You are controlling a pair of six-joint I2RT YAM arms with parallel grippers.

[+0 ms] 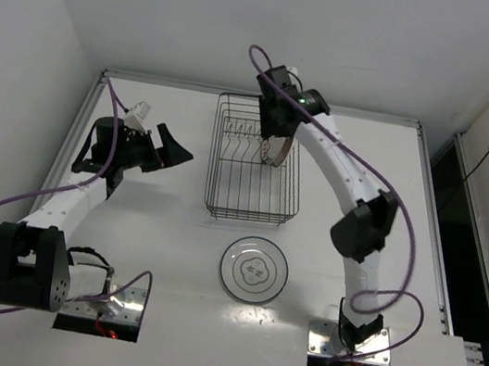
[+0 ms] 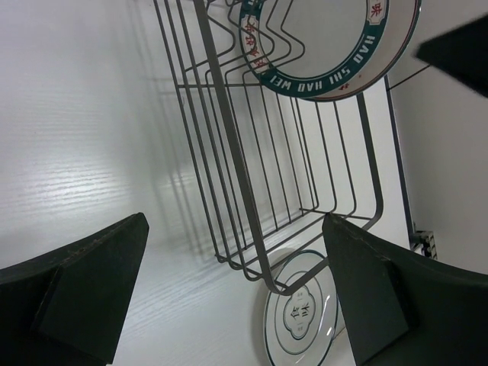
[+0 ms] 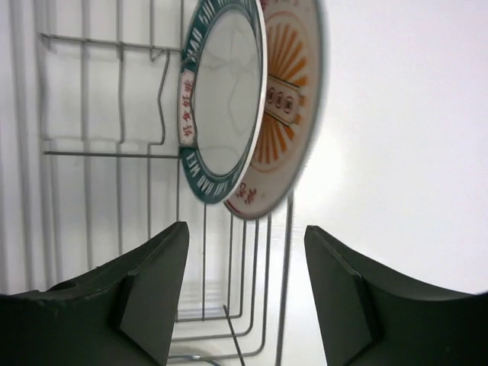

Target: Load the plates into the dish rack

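Observation:
The dark wire dish rack stands at the table's middle back. Two plates stand upright in it: the white plate with the lettered band and the orange sunburst plate behind it. The lettered plate also shows in the left wrist view. The white plate with thin dark rim lies flat on the table in front of the rack, and shows in the left wrist view. My right gripper is open and empty just above the standing plates. My left gripper is open and empty left of the rack.
The rack's wire prongs rise beside the standing plates. The rack's near corner sits close to the flat plate. The table's raised rim runs along the back, with walls on both sides.

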